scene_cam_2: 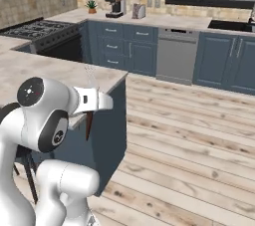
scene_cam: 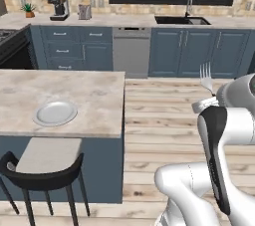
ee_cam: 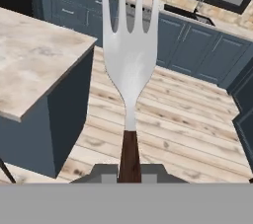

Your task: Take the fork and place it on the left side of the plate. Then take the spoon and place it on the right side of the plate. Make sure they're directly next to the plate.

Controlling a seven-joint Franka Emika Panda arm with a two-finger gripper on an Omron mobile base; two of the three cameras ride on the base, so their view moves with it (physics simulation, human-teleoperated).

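A rendered kitchen with blue-grey cabinets and a pale wood plank floor. The white robot arm holds one fork (ee_cam: 129,65) upright, tines up, clear of the island and above the floor. In the hand view the fork rises from the bottom centre; four silvery-white tines can be counted, and the neck narrows into a dark brown handle that runs down between the finger tips. The gripper (ee_cam: 130,169) is clenched on that handle. In the left base view the tines (scene_cam: 206,77) stick up just above the arm's wrist, in front of the far cabinets. In the right base view the dark handle end (scene_cam_2: 89,124) hangs below the white hand, and the tines show faintly above it.

One round pale plate (scene_cam: 55,112) lies flat on the marble-look island counter (scene_cam: 94,95), near its front edge, with bare counter on both sides of it. The fork is well apart from the plate, off to the right past the island's edge.

One black stool with a grey seat (scene_cam: 46,161) stands at the island's front. On the back counter sit one coffee machine (scene_cam: 59,6), one small potted plant (scene_cam: 29,10) and one sink (scene_cam: 182,20). One dishwasher (scene_cam: 131,51) is set among the cabinets
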